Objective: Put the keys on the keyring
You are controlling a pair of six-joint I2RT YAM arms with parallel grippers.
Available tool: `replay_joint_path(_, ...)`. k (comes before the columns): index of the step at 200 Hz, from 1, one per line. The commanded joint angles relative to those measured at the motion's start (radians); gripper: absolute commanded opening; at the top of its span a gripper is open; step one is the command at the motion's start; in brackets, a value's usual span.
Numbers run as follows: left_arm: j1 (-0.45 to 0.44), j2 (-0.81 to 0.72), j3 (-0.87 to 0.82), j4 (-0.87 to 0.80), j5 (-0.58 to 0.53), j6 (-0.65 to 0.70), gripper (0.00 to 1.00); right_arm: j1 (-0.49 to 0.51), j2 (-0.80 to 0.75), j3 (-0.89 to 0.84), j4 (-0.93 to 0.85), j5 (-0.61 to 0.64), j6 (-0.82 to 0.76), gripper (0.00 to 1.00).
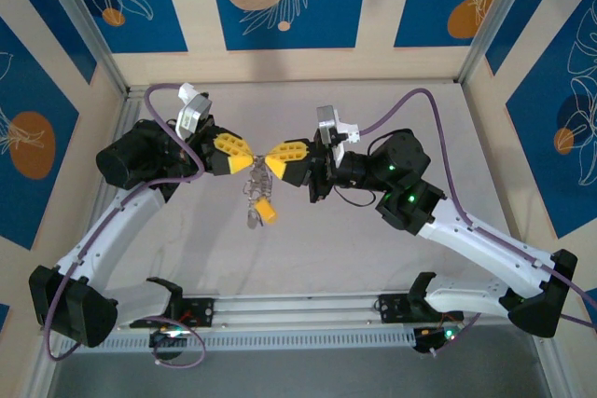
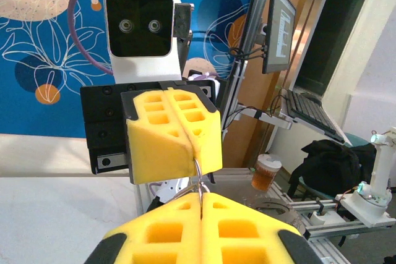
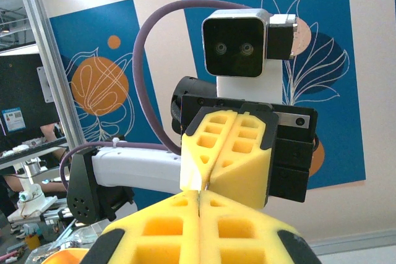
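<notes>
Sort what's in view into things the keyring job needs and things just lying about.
Job in hand:
- keyring, pinched between both grippers
- keys dangling from it, beside its yellow tag
- left gripper
- right gripper

Just lying about, beyond the table:
- monitor
- keyboard
- drink cup
- black bag

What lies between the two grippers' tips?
The keyring, a thin grey wire, pinched by the left gripper and the right gripper; the left wrist view shows it.
</notes>
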Motion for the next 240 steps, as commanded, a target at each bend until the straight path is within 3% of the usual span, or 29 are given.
replay_joint_path(1, -0.009, -0.031, 0.031, 0.017, -0.033, 0.014, 0.0, 0.009, -0.016, 0.011, 0.015, 0.007, 0.001, 0.0)
replay_joint_path(240, -0.009, -0.037, 0.034, 0.011, -0.03, 0.018, 0.0, 0.011, 0.0, 0.018, 0.007, 0.017, 0.0, 0.0)
